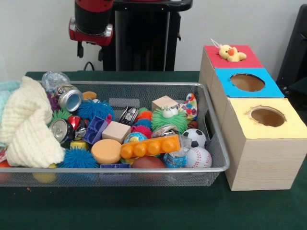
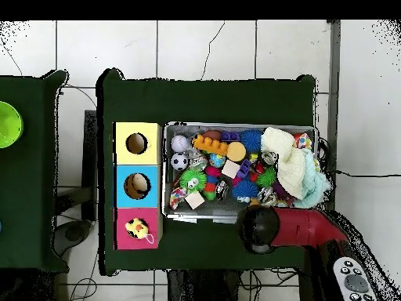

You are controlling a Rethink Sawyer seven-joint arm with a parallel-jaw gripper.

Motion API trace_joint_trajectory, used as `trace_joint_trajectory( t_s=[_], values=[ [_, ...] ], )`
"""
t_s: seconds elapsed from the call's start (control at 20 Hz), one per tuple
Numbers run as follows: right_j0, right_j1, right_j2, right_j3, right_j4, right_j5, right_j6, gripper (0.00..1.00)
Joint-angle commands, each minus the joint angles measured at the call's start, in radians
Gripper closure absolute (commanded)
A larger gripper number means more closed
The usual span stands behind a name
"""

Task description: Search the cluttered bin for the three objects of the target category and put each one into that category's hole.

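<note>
The wire mesh bin [image 1: 144, 168] is full of toys; it also shows in the overhead view [image 2: 166, 168]. A fluffy yellow duckling [image 1: 230, 52] sits on the red-topped box over its hole, outside the bin, and shows in the overhead view [image 2: 136, 228] too. In the bin lie a green fuzzy creature with eyes [image 1: 169, 117] and a spotted toy duck [image 1: 190, 106] at the far right. The gripper [image 1: 91, 36] hangs high behind the bin's far left part, holding nothing that I can see. In the overhead view the arm's end [image 2: 262, 227] is at the bin's edge by the robot.
Three wooden boxes stand right of the bin: red top, blue top with a hole [image 1: 247, 82], yellow top with a hole [image 1: 267, 116]. The bin also holds a cream knit cloth [image 1: 29, 124], cans, spiky balls, blocks, a soccer ball [image 1: 194, 138] and a baseball [image 1: 198, 157].
</note>
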Motion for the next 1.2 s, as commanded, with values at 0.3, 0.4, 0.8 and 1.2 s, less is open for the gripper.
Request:
trace_joint_trajectory(
  t_s=[0.3, 0.4, 0.8, 1.2],
  values=[
    [-0.103, 0.087, 0.209, -0.023, -0.032, -0.285, -0.050, 0.00],
    [-0.098, 0.123, 0.194, -0.033, -0.060, -0.337, -0.025, 0.00],
    [-0.078, 0.253, 0.138, -0.086, -0.097, -0.444, 0.006, 0.00],
    [0.020, 0.331, 0.013, -0.171, -0.125, -0.297, -0.008, 0.00]
  ],
)
